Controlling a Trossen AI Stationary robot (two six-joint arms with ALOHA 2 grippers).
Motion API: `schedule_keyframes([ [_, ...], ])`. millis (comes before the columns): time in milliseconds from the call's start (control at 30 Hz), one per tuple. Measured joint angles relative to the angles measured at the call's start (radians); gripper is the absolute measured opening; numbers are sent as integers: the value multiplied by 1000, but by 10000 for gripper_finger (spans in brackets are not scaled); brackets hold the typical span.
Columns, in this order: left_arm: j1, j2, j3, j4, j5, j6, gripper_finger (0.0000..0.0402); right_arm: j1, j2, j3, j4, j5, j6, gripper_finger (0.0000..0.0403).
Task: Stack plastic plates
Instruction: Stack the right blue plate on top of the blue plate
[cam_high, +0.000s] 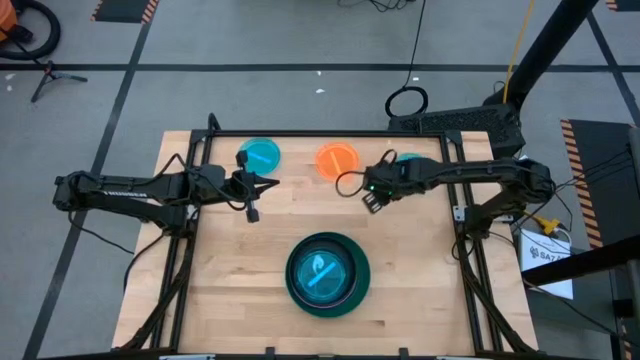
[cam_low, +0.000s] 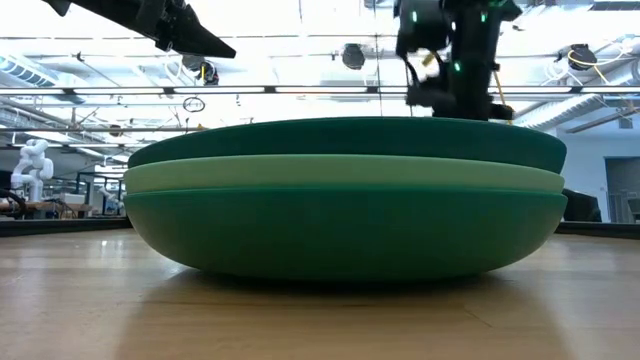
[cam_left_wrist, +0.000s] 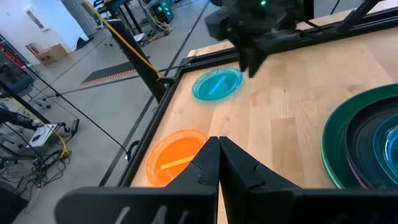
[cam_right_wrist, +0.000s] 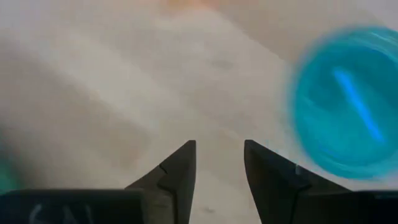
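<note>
Three loose plates: cyan plate (cam_high: 260, 155), orange plate (cam_high: 337, 160), second cyan plate (cam_high: 409, 158), along far edge of tabletop (cam_high: 230, 270).
Stack (cam_high: 328, 274): near edge, middle.
Right gripper (cam_high: 374, 201): fingers apart, empty, just beside orange plate, nearer.
Left gripper (cam_high: 253, 212): fingers together, by first cyan plate.

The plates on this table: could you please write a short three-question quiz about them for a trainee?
1. True or false: the left gripper is shut.
2. What colour is the loose plate just right of the back-left cyan plate? A orange, B purple, C white.
3. Fill in: the top plate of the stack is ____.
Key: 1 true; 2 A; 3 cyan.
</note>
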Motion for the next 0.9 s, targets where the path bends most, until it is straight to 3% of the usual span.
schedule_keyframes([
  [367, 0, 0, 0, 2, 0, 8, 4, -187, 65, -82, 49, 42, -17, 128],
  [900, 0, 0, 0, 0, 0, 13, 4, -261, 298, -83, 64, 92, -58, 128],
])
